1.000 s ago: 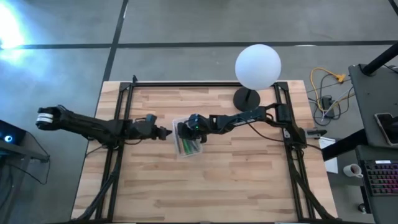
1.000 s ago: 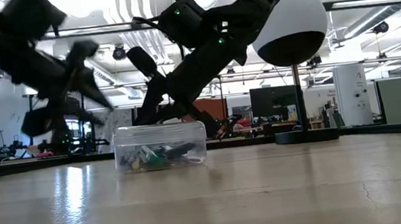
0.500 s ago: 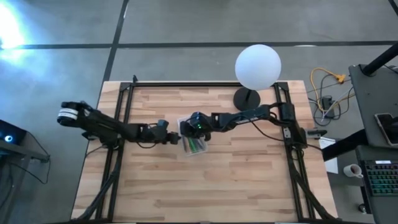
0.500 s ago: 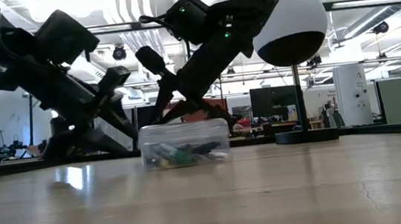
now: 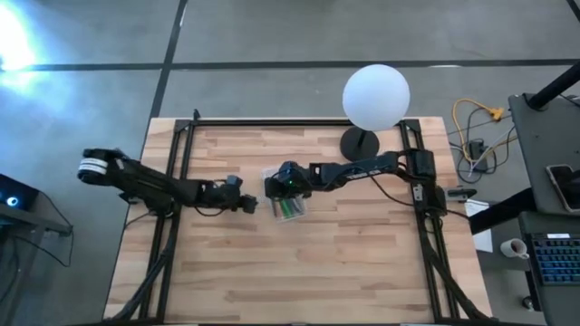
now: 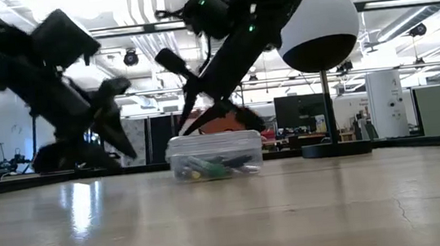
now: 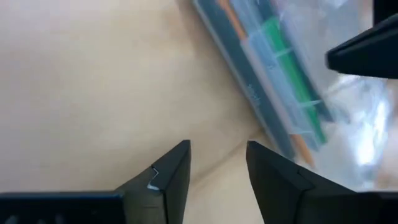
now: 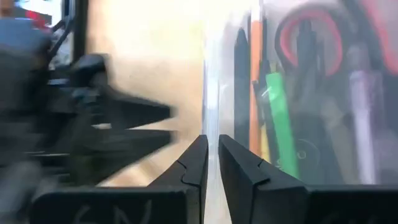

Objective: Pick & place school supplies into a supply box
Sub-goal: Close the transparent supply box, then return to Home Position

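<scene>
1. Up close at the right claw (image 8: 210, 163): its fingers are almost together above the thin clear edge of the box (image 5: 289, 201), which looks like the lid's rim. Through the plastic you can see the red scissors (image 8: 313, 38), a green pen (image 8: 283, 118) and an orange one.

2. The box has slid! A second ago it sat further toward the left arm's side; now it has been moved across the desk (image 5: 344, 272) toward the right.

3. Just beside it, the left claw (image 5: 246, 205), fingers apart and holding nothing, came in close half a second ago and has now backed off a touch. Its wrist view shows bare wood between its fingers, the box off to one side.

4. In the low view the box sits flat on the desk, supplies lying inside, lid apparently down.

5. No loose pens anywhere on the wood. My read: the packing is done, and this is closing or tidying the box.

6. Far back, the globe lamp (image 5: 375, 96) stands well clear.
</scene>
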